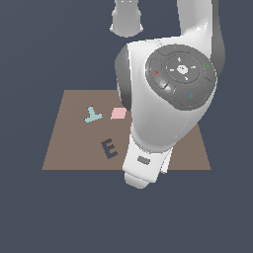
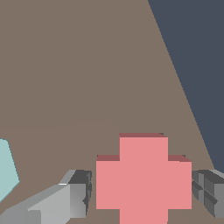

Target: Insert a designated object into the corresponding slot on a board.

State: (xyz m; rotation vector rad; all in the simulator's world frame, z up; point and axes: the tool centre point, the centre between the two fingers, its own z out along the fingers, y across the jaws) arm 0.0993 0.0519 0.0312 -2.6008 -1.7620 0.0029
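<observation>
In the wrist view the coral-red cross piece (image 2: 143, 179) lies flat on the brown board (image 2: 87, 65). My gripper (image 2: 142, 192) straddles it, one grey finger (image 2: 78, 194) on each side. The jaws are open, with a thin gap showing between each finger and the piece. In the exterior view the arm's white body (image 1: 163, 113) hides the gripper and the red piece over the board's (image 1: 69, 148) right half. The navy cross-shaped slot does not show in either view.
On the board's left half are a teal T-shaped piece (image 1: 92, 115), a pale pink diamond (image 1: 118, 113) and a dark E-shaped cutout (image 1: 109, 148). A teal piece's edge (image 2: 6, 170) shows in the wrist view. The board's edge (image 2: 183, 87) runs close to the red piece.
</observation>
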